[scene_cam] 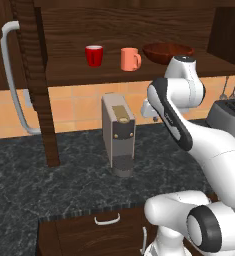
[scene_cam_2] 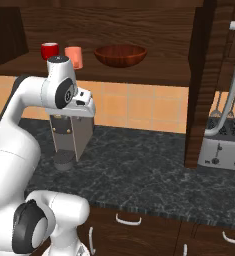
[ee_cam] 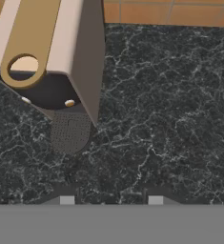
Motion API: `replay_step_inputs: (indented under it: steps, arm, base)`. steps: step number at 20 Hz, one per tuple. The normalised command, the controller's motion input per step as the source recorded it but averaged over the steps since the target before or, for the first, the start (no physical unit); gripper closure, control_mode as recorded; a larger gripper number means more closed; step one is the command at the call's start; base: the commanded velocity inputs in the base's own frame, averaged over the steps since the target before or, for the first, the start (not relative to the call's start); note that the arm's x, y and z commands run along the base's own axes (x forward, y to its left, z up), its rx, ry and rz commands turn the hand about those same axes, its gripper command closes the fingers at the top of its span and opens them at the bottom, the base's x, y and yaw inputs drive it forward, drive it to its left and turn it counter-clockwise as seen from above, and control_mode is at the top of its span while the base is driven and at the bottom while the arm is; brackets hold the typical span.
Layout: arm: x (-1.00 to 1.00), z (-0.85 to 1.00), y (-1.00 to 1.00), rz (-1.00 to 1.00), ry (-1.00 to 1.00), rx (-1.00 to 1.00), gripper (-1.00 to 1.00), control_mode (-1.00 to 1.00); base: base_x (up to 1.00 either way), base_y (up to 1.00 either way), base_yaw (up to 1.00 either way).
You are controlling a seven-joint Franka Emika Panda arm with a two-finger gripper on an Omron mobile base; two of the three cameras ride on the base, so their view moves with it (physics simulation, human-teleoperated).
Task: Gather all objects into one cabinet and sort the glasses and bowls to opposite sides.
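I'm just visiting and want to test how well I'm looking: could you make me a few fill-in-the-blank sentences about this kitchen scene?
1. On the cabinet shelf, the cup farthest from the bowl is coloured ____.
2. The salmon-orange cup stands between the red cup and the ____.
3. The grey-beige coffee machine stands on the dark ____ below the shelf.
4. The toaster is coloured ____.

Missing words: red; bowl; counter; grey
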Motion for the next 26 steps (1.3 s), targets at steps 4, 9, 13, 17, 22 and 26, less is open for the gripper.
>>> replay_step_inputs:
  steps: [4, 9, 13, 17, 22, 26]
  arm:
    - [0.00, 0.00, 0.00, 0.00, 0.00, 0.00, -1.00, 1.00]
    - [0.00, 0.00, 0.00, 0.00, 0.00, 0.00, -1.00, 1.00]
    - [0.00, 0.00, 0.00, 0.00, 0.00, 0.00, -1.00, 1.00]
    - [0.00, 0.00, 0.00, 0.00, 0.00, 0.00, -1.00, 1.00]
    - [0.00, 0.00, 0.00, 0.00, 0.00, 0.00, -1.00, 1.00]
    - [0.00, 0.00, 0.00, 0.00, 0.00, 0.00, -1.00, 1.00]
  base:
    - [0.00, 0.00, 0.00]
    - [-0.04, -0.09, 0.05]
    - [-0.15, -0.33, 0.21]
    - [-0.25, -0.36, 0.30]
    - [-0.69, 0.01, 0.04]
    - [-0.48, 0.02, 0.12]
